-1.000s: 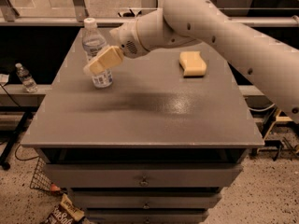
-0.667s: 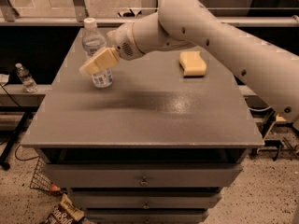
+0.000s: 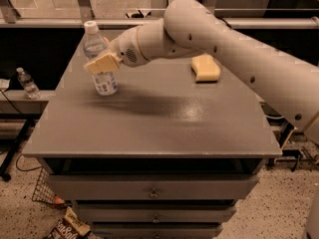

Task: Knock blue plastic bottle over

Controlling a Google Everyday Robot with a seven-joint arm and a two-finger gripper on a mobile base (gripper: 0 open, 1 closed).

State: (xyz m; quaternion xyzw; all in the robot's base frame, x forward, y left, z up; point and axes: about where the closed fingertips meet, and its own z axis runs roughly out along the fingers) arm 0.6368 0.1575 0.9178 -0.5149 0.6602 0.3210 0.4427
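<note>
The blue plastic bottle (image 3: 101, 68) stands on the far left part of the grey table (image 3: 164, 128). It has a white cap and a printed label and leans slightly to the left. My gripper (image 3: 101, 63) is tan and sits at the end of the white arm that reaches in from the right. It lies across the middle of the bottle, in front of it and touching it. The gripper hides part of the bottle's body.
A yellow sponge (image 3: 205, 67) lies on the table at the back right. A small clear bottle with a light cap (image 3: 27, 83) stands on a ledge left of the table. A wire basket (image 3: 42, 190) and a snack bag (image 3: 67, 228) lie on the floor.
My gripper has moved a little to the left against the bottle. The bottle's top has shifted slightly left; its base stays on the table.
</note>
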